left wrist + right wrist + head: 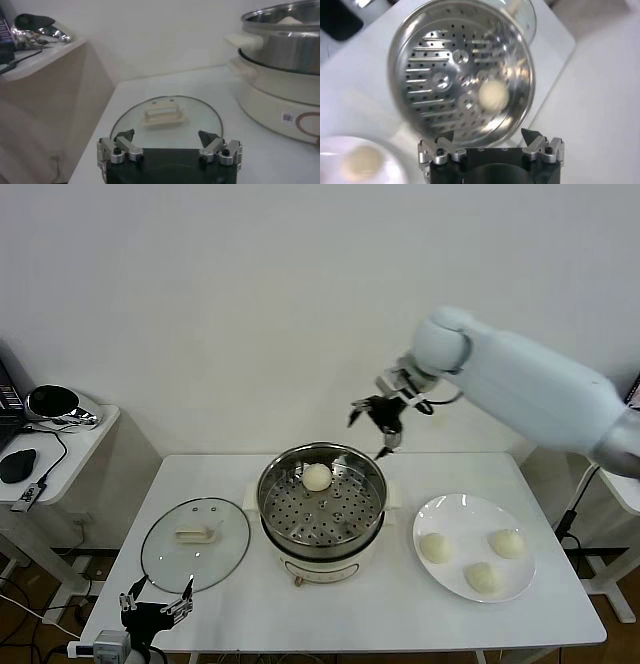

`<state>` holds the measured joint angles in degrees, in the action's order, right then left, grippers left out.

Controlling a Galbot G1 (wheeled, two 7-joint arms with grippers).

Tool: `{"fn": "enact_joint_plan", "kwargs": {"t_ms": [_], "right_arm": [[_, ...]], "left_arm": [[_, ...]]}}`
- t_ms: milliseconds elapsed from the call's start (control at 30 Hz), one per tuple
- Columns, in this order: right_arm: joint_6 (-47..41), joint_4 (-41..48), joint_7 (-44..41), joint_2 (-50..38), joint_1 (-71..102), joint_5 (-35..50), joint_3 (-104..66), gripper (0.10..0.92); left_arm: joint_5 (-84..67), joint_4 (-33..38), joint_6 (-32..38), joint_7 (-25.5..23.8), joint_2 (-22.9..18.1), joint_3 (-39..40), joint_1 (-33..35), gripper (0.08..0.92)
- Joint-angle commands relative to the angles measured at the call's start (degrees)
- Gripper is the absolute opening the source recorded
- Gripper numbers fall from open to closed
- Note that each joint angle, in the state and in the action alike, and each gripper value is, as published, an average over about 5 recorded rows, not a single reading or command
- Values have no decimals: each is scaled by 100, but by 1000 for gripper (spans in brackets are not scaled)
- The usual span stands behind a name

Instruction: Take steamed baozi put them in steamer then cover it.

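Observation:
The steel steamer (322,502) stands mid-table on its cream base, with one baozi (317,476) on its perforated tray at the far side; it also shows in the right wrist view (492,95). Three baozi (434,547) (507,543) (484,577) lie on the white plate (452,516) to the right. The glass cover (195,542) lies flat on the table left of the steamer, handle up (164,112). My right gripper (376,422) hangs open and empty above the steamer's far right rim. My left gripper (157,602) is open and empty at the front left edge, just before the cover.
A side table (60,446) with a black mouse and a shiny object stands at the far left. The wall runs close behind the table. The steamer's side handle (243,40) juts toward the cover.

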<state>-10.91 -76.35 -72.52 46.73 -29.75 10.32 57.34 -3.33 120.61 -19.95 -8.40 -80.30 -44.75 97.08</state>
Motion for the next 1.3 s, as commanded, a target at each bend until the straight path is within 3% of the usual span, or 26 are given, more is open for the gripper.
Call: {"fn": "enact_joint_plan", "kwargs": {"t_ms": [33, 333, 667, 1300], "right_arm": [[-1919, -1034, -126, -1502, 440, -136, -189, 823], [-1890, -1297, 56, -1760, 1855, -785, -1003, 823], [-1436, -864, 585, -1329, 3244, -1354, -1749, 823], [-1061, -298, 604, -653, 3761, -1921, -1862, 823]], "left_arm": [[-6, 50, -29, -19, 23, 16, 3, 823], [29, -3, -42, -26, 11, 26, 32, 823], [73, -27, -41, -25, -23, 28, 92, 823], [163, -160, -32, -25, -80, 19, 119, 823]]}}
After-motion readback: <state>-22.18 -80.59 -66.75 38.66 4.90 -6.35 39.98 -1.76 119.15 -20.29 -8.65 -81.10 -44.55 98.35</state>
